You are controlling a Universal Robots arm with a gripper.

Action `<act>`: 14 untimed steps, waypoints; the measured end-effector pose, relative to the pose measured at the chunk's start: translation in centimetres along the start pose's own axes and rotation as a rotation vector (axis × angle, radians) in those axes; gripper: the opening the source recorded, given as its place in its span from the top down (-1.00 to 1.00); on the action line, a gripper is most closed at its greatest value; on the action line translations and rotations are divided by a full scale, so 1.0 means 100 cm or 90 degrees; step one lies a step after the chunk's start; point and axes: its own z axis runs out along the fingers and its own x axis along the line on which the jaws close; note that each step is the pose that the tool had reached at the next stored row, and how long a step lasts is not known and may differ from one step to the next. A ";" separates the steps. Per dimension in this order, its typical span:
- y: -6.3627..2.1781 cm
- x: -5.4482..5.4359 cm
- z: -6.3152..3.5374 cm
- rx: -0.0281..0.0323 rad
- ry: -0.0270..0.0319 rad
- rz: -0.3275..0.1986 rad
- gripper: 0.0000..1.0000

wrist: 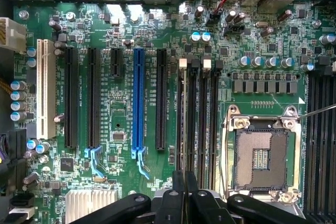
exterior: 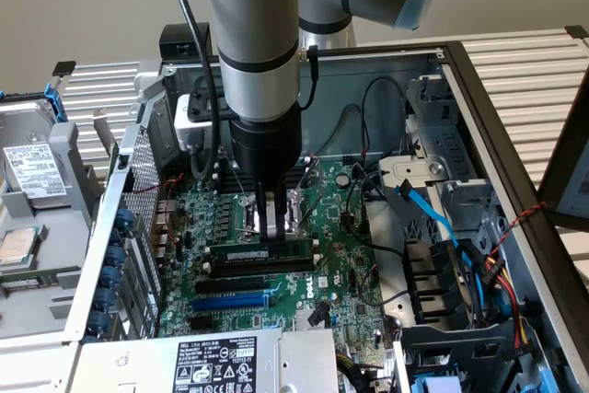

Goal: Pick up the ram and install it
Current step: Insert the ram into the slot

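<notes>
Slatted white bench (exterior: 525,71) carries the open computer case (exterior: 460,80). Reading from the exterior view's left: a loose drive (exterior: 32,172), then the green motherboard (exterior: 350,273), then tangled cables (exterior: 442,227) along the case's opposite edge. Seating well, I judge, means keeping the ram (exterior: 239,253) square to its black slot and my push even, never tilted. My hand (exterior: 273,232) is pinched shut on the ram, which stands edgewise directly beneath it, beside the processor socket (wrist: 261,156).
</notes>
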 end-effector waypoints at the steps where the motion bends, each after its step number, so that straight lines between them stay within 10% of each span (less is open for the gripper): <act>1: 0.0003 0.000 0.0003 0.0002 -0.0001 0.000 0.75; 14: 0.0026 0.001 0.0012 0.0016 0.0003 0.001 0.75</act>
